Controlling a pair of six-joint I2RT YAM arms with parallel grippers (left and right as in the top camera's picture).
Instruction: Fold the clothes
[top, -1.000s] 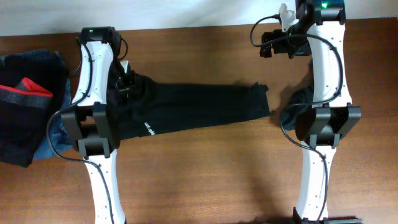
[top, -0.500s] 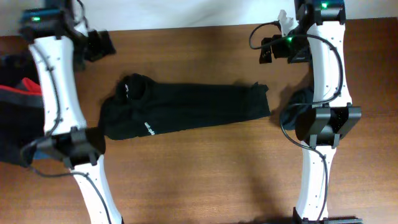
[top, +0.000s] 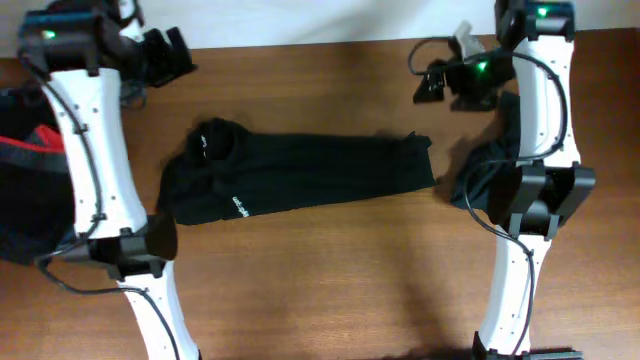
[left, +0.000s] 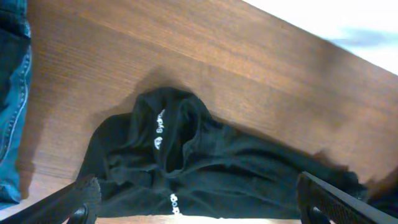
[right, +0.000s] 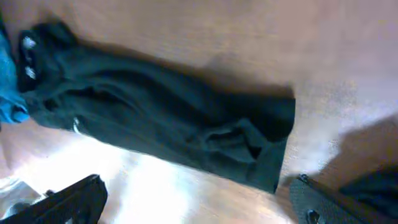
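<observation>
The shirt (top: 300, 175) lies in the middle of the table (top: 320, 290) as a long narrow band. Its collar end (left: 168, 124) is toward the left arm and its hem end (top: 420, 160) toward the right. Small white logo marks (top: 238, 207) show near the collar end.

Both arms hang clear of it at the far edge of the table. The left hand (top: 165, 52) is spread fully wide and holds nothing, with only cloth and wood between its fingertips in its wrist view. The right hand (top: 438, 85) is just as wide and just as empty.

The lengthwise fold looks done, so the step in hand is likely the cross fold that shortens the band. That calls for a hand to come down on one end, pinch every layer together (soft fabric slips apart easily), and carry it over to the other end.

A second black piece (top: 487, 160) lies beside the right arm. It is partly hidden, so I cannot tell its shape, but it probably waits its turn. The denim (left: 12, 93) and striped piece (top: 40, 150) sit at the left edge.
</observation>
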